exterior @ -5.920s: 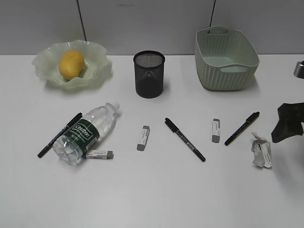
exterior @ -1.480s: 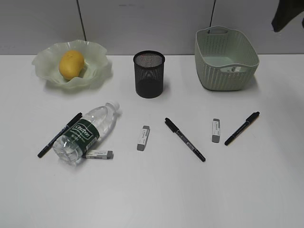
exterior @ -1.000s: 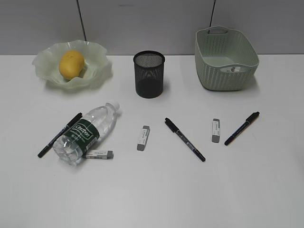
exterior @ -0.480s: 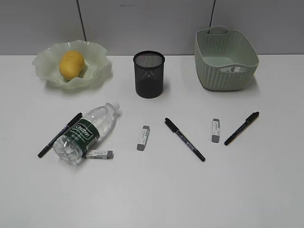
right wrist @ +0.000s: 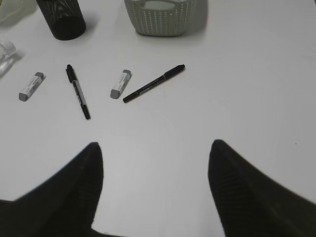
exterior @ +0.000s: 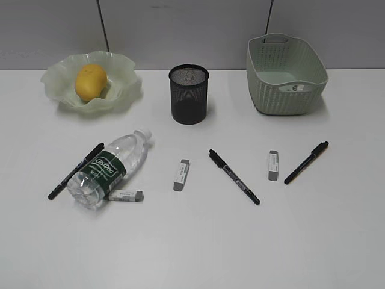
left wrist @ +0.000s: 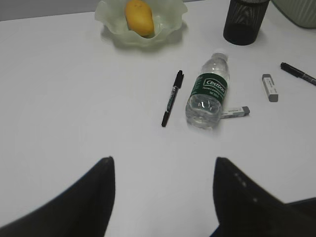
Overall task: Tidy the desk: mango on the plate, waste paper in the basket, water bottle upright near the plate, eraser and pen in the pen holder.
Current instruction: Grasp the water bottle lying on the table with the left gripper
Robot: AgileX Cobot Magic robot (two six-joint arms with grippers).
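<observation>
Since my earlier look the waste paper (exterior: 299, 88) has gone from the desk (exterior: 192, 241) into the basket (exterior: 286, 75), and the right arm has left the exterior view. The desk is plain white against a grey wall. Only my wrist views show the left gripper (left wrist: 163, 197) and right gripper (right wrist: 155, 190), both spread wide and empty; the water bottle (exterior: 109, 165) lies on its side.

White lettering on the dark green label of the water bottle (left wrist: 207, 90) reads approximately "Cestbon"; the bottle lies on its side well ahead of the left gripper (left wrist: 163, 197), slightly to its right. The same label appears in the exterior view (exterior: 103, 167), where the word is less sharp. The pens (right wrist: 153, 83) and erasers (right wrist: 120, 83) ahead of the right gripper (right wrist: 155, 190) carry printing too small to read.
</observation>
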